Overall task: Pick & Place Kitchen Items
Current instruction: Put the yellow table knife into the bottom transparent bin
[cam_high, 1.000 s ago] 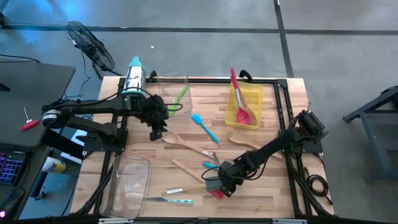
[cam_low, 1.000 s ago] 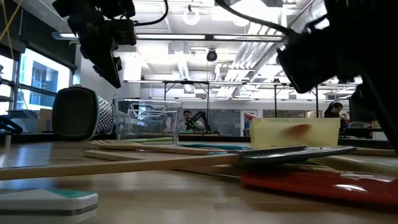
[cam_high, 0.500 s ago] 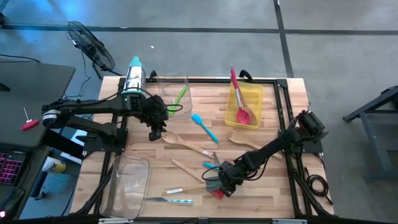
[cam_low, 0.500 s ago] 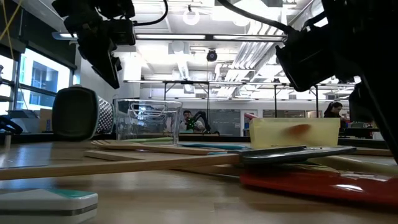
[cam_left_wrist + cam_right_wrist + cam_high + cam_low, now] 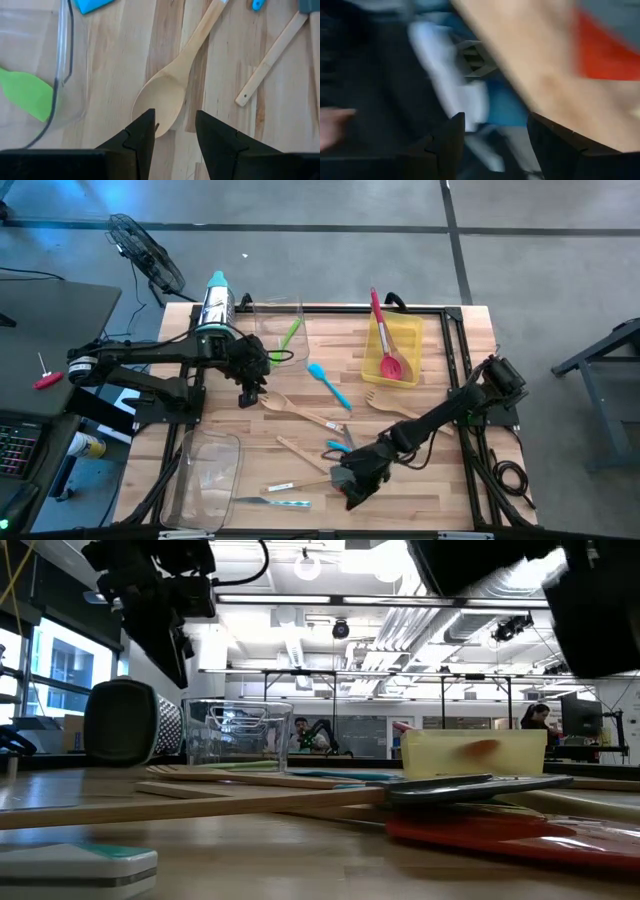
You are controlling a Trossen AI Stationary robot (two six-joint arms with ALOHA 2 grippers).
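1. The left tool (image 5: 172, 131) hovers just above the bowl of a pale wooden spoon (image 5: 165, 97) lying on the bench (image 5: 440, 340), its fingers parted with nothing between them.
2. That spoon lies just beside the clear bin (image 5: 278, 328), which holds a green spatula (image 5: 290, 333).
3. The right tool (image 5: 350, 490) is raised over the near middle of the bench, its fingers apart; whether it holds anything cannot be told.
4. A red spatula (image 5: 384, 345) rests in the yellow bin (image 5: 412, 330).
5. A blue spatula (image 5: 328, 383) lies mid-bench.
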